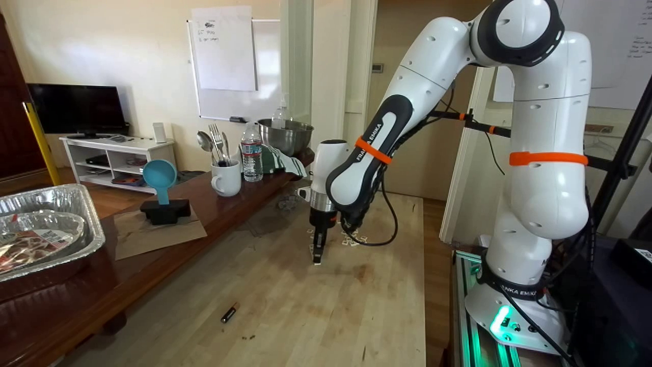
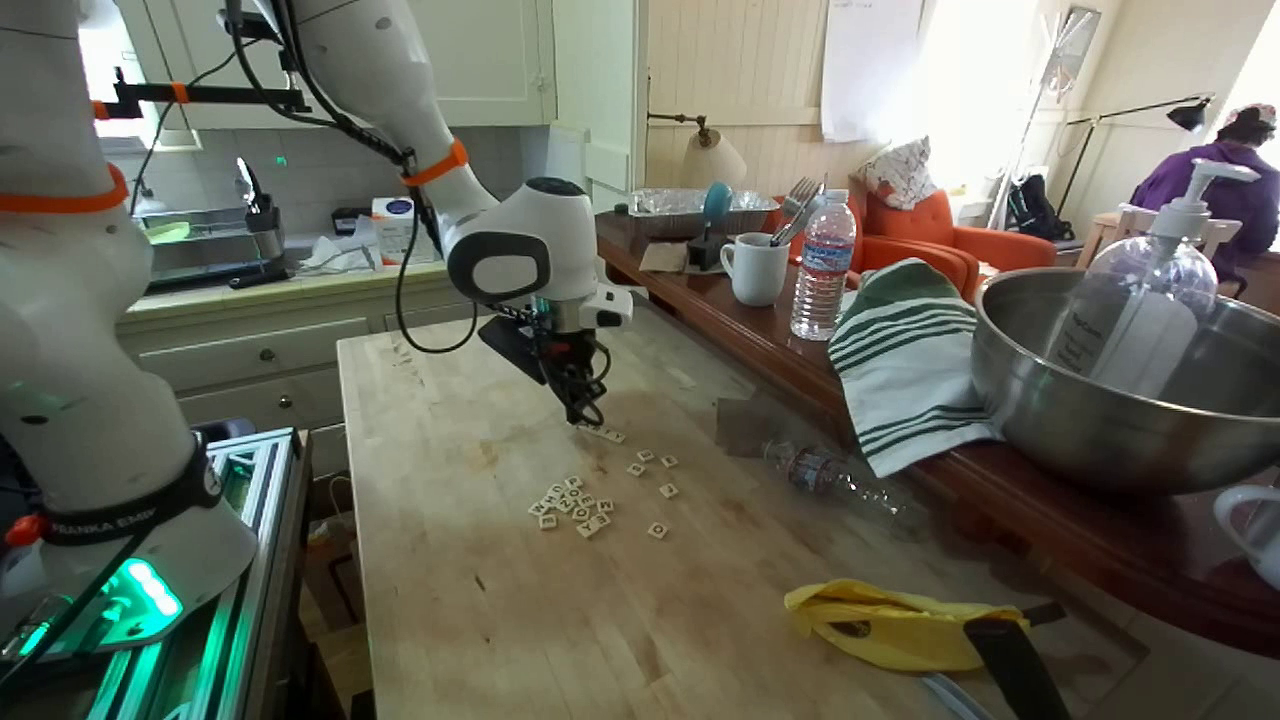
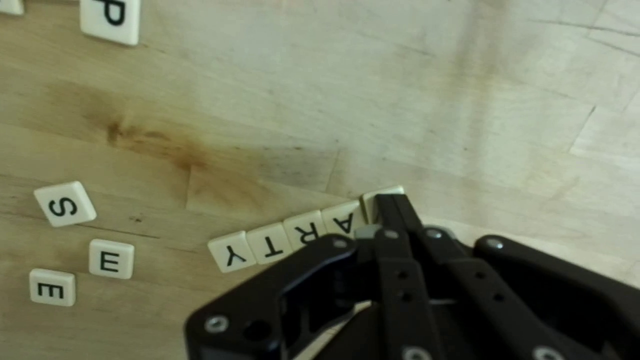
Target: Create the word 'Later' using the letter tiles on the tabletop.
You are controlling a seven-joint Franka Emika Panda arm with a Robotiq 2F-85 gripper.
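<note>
The tabletop [image 1: 316, 316] is pale brown wood with visible grain. In the wrist view, letter tiles Y [image 3: 232, 251], T [image 3: 270, 242], R [image 3: 306, 229] and A [image 3: 345, 217] lie side by side in a slanted row. Another tile [image 3: 368, 204] ends the row beside A; the fingertips cover its letter. My gripper [image 3: 392, 197] is shut, its fingers together with nothing between them, over or on that tile; contact cannot be told. It points down in both exterior views [image 1: 317, 259] [image 2: 585, 415]. Loose tiles S [image 3: 65, 203], E [image 3: 111, 258], another E [image 3: 52, 287] and P [image 3: 111, 20] lie apart.
A tile cluster [image 2: 578, 507] lies near the row. A clear bottle [image 2: 830, 475], a yellow object [image 2: 890, 625] and a battery [image 1: 229, 312] lie on the table. A raised dark shelf [image 1: 204, 216] along one side holds a mug [image 1: 226, 178], water bottle [image 1: 251, 155] and steel bowl [image 2: 1120, 430].
</note>
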